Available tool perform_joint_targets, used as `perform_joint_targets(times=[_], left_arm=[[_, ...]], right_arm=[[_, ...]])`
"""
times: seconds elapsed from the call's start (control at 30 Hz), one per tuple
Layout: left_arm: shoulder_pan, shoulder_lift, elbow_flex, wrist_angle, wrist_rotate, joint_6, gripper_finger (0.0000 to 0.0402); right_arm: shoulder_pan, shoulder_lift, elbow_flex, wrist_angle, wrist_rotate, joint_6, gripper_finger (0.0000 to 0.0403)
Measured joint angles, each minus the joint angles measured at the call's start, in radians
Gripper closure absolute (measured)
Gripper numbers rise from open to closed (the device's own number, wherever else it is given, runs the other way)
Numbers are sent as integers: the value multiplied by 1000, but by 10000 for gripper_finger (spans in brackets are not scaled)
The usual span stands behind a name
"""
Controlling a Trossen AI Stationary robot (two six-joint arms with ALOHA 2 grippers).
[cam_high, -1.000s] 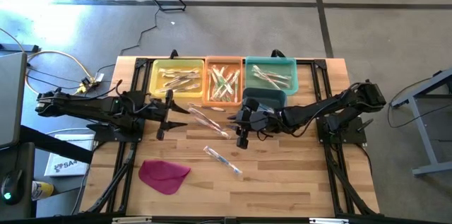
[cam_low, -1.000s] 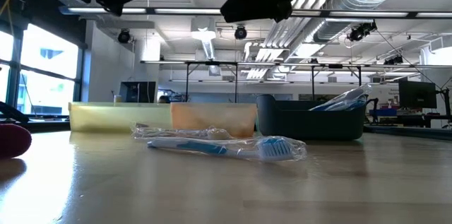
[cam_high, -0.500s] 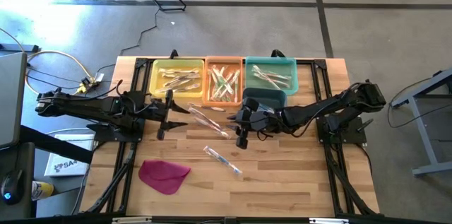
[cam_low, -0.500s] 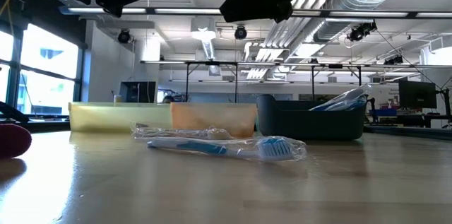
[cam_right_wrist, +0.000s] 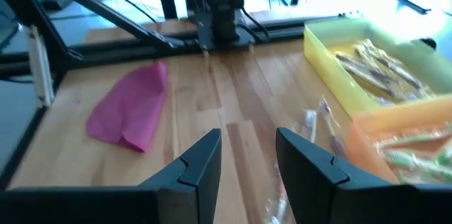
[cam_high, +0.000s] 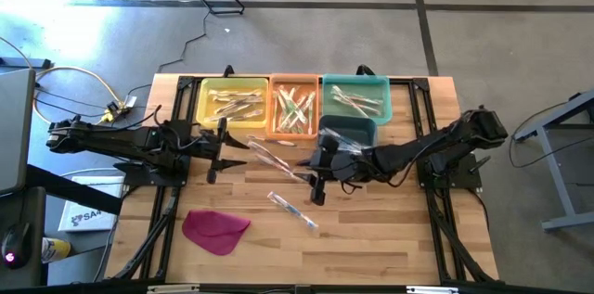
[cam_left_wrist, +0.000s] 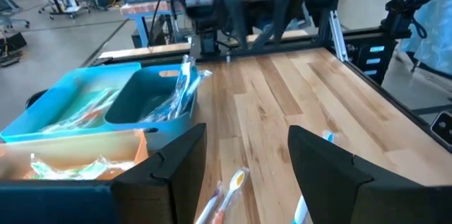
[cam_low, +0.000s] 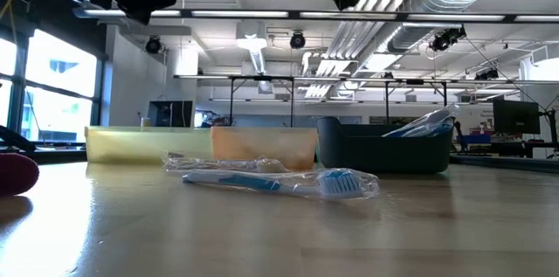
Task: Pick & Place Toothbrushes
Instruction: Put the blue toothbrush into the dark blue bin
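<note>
Lying loose mid-frame: four wrapped toothbrushes (cam_high: pixel 293 210), magenta cloth (cam_high: pixel 215 230) lower left. Right gripper (cam_high: pixel 317 188), jaws narrowly parted, empty, has shifted toward the front edge. Left gripper (cam_high: pixel 215 152) wide, unchanged.

Right claw (cam_high: pixel 317 185) now nearer front edge.

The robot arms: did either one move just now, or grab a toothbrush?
The right gripper slid a little toward the table's front, closer to the blue toothbrush, with nothing in its open fingers. Nothing was grabbed or dropped. The left gripper, the toothbrushes, the bins and the pink cloth stayed put.
</note>
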Motion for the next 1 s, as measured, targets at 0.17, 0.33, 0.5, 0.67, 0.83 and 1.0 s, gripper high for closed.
perform_joint_targets(times=[0.17, 0.33, 0.5, 0.67, 0.83, 1.0], left_arm=[[0, 0, 0, -24, -3, 0, 208], [0, 2, 1, -33, -3, -1, 208], [0, 3, 1, -41, -4, -1, 208], [0, 14, 1, -47, -6, 0, 208], [0, 21, 1, -49, -6, 6, 208], [0, 21, 1, -49, -6, 6, 208]], right_arm=[[23, 35, 100, -85, 25, -18, 275], [41, 113, 202, -213, 19, -22, 275], [59, 230, 306, -430, -59, 84, 275], [67, 314, 342, -513, -187, 172, 275], [75, 350, 343, -524, -255, 238, 275], [80, 385, 343, -519, -307, 292, 275]])
